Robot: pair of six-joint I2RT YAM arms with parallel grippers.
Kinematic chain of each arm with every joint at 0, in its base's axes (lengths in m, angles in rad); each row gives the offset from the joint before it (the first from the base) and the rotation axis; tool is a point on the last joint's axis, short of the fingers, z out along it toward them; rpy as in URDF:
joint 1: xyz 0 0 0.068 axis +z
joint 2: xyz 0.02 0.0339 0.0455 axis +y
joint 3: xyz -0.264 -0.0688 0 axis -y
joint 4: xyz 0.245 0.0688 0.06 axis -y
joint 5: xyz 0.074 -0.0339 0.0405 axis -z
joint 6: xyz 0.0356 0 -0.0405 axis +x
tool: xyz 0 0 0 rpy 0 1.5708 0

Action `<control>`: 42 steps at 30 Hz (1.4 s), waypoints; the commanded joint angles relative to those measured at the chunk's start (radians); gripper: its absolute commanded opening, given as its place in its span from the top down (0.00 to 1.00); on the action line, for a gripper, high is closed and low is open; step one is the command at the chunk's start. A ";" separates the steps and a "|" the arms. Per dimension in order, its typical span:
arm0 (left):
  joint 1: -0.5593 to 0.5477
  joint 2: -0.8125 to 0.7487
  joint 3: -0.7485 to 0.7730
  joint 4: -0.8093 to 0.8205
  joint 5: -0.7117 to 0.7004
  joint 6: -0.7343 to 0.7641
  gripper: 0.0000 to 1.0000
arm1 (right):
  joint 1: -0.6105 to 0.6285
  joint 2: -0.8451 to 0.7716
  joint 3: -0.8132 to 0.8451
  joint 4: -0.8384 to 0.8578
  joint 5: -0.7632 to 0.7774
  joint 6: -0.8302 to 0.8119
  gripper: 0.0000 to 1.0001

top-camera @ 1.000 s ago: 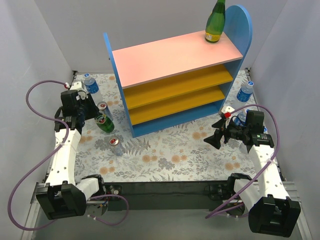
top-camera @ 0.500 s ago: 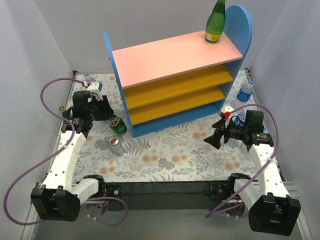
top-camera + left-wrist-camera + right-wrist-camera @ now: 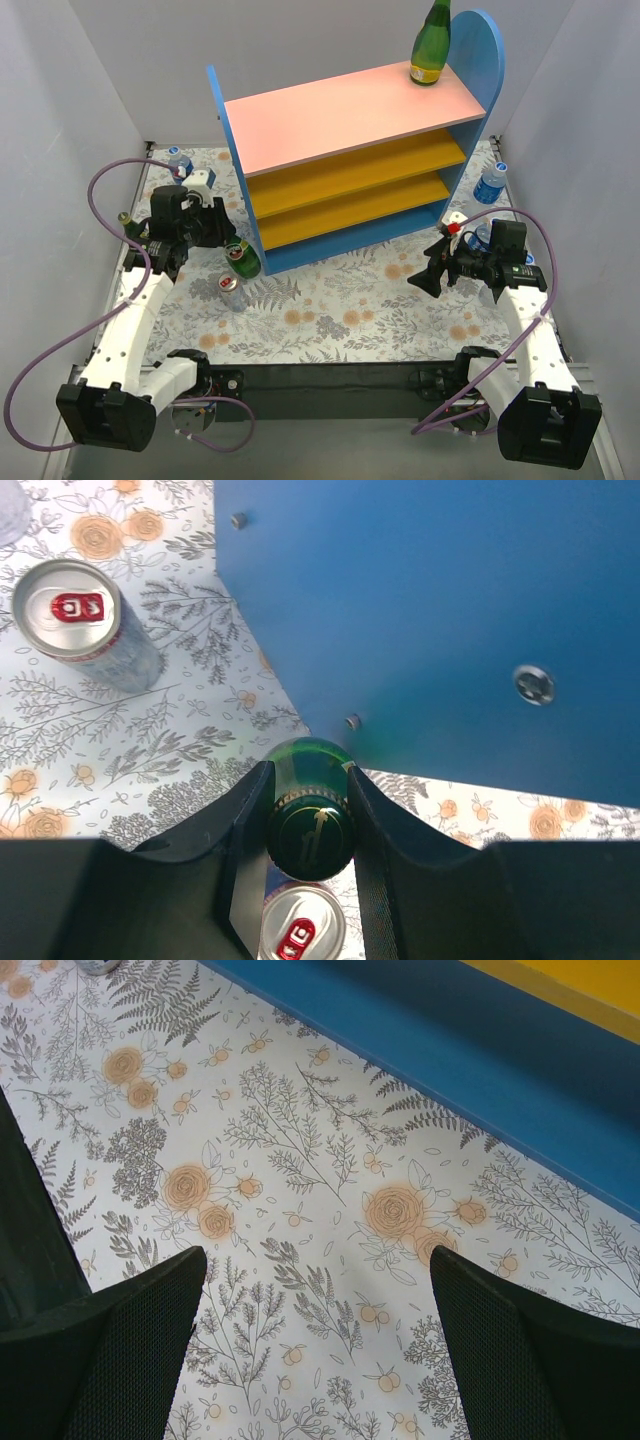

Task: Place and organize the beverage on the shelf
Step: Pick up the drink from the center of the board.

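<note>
Gripping a smooth green glass bottle [image 3: 243, 259] at its neck, my left end effector [image 3: 307, 790] holds it just beside the shelf's flat blue side panel [image 3: 420, 610]. Another green bottle [image 3: 431, 45] stands on the pink top board [image 3: 340, 115]. My right end effector [image 3: 315, 1255] gapes wide, empty, over the floral surface [image 3: 300, 1160].

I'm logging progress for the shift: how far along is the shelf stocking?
Done: one green bottle stands on the pink top of the shelf. In hand: the left hand is shut on a second green bottle beside the shelf. Left: two cans and the blue-capped bottles are not yet shelved; the right hand is open and empty.
</note>
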 commanded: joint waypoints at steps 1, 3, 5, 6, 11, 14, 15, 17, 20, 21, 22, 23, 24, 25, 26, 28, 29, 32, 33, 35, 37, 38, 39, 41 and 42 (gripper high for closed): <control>-0.022 -0.069 0.020 0.070 0.044 -0.012 1.00 | 0.002 0.006 0.003 -0.003 -0.009 -0.015 0.02; -0.028 -0.075 0.018 0.070 0.051 -0.018 1.00 | 0.001 0.008 0.003 -0.003 -0.009 -0.015 0.02; -0.033 -0.081 0.018 0.068 0.059 -0.026 1.00 | 0.001 0.008 0.003 -0.003 -0.007 -0.015 0.02; -0.039 -0.083 0.018 0.067 0.060 -0.026 1.00 | 0.001 0.009 0.003 -0.003 -0.006 -0.015 0.02; -0.057 -0.096 0.009 0.051 0.059 -0.032 1.00 | 0.001 0.011 0.003 -0.003 -0.004 -0.015 0.01; -0.072 -0.110 0.001 0.042 0.059 -0.036 1.00 | 0.002 0.012 0.003 -0.001 -0.003 -0.015 0.02; -0.082 -0.116 0.000 0.041 0.059 -0.038 1.00 | 0.001 0.014 0.003 -0.003 -0.003 -0.015 0.02; -0.089 -0.122 -0.005 0.036 0.059 -0.041 1.00 | 0.002 0.015 0.005 -0.003 -0.004 -0.015 0.02; -0.106 -0.130 -0.006 0.030 0.067 -0.049 1.00 | 0.001 0.017 0.005 -0.003 -0.003 -0.015 0.02; -0.115 -0.135 -0.006 0.028 0.068 -0.049 1.00 | 0.002 0.018 0.005 -0.003 -0.001 -0.015 0.02; -0.120 -0.139 -0.006 0.027 0.070 -0.053 1.00 | 0.002 0.018 0.005 -0.003 -0.001 -0.015 0.02; -0.125 -0.141 -0.009 0.025 0.074 -0.055 1.00 | 0.001 0.018 0.005 -0.001 -0.001 -0.015 0.02; -0.135 -0.142 -0.011 0.022 0.076 -0.055 1.00 | 0.002 0.018 0.005 -0.003 0.002 -0.015 0.02; -0.141 -0.150 -0.016 0.021 0.074 -0.056 1.00 | 0.001 0.020 0.005 -0.003 0.004 -0.015 0.02; -0.146 -0.155 -0.023 0.019 0.073 -0.063 1.00 | 0.001 0.020 0.005 -0.003 0.005 -0.015 0.02; -0.165 -0.168 -0.032 0.022 0.067 -0.070 1.00 | 0.002 0.018 0.005 -0.001 0.007 -0.015 0.02; -0.169 -0.185 -0.040 0.025 0.065 -0.076 1.00 | 0.001 0.020 0.005 -0.003 0.008 -0.015 0.02; -0.192 -0.207 -0.068 0.031 0.068 -0.089 1.00 | 0.001 0.020 0.005 -0.001 0.011 -0.015 0.02; -0.203 -0.217 -0.080 0.033 0.071 -0.095 1.00 | 0.002 0.020 0.005 -0.001 0.011 -0.015 0.02; -0.215 -0.230 -0.092 0.045 0.071 -0.102 1.00 | 0.001 0.023 0.005 0.000 0.014 -0.015 0.02; -0.237 -0.253 -0.106 0.060 0.071 -0.116 1.00 | 0.001 0.025 0.006 -0.001 0.013 -0.015 0.02; -0.244 -0.257 -0.111 0.065 0.068 -0.119 1.00 | 0.001 0.025 0.006 -0.001 0.013 -0.015 0.02; -0.261 -0.262 -0.114 0.067 0.065 -0.122 1.00 | 0.001 0.028 0.006 0.000 0.014 -0.015 0.02; -0.278 -0.267 -0.118 0.071 0.056 -0.122 1.00 | 0.001 0.031 0.006 -0.001 0.014 -0.015 0.02; -0.295 -0.270 -0.121 0.074 0.057 -0.122 1.00 | 0.001 0.031 0.008 0.000 0.016 -0.015 0.02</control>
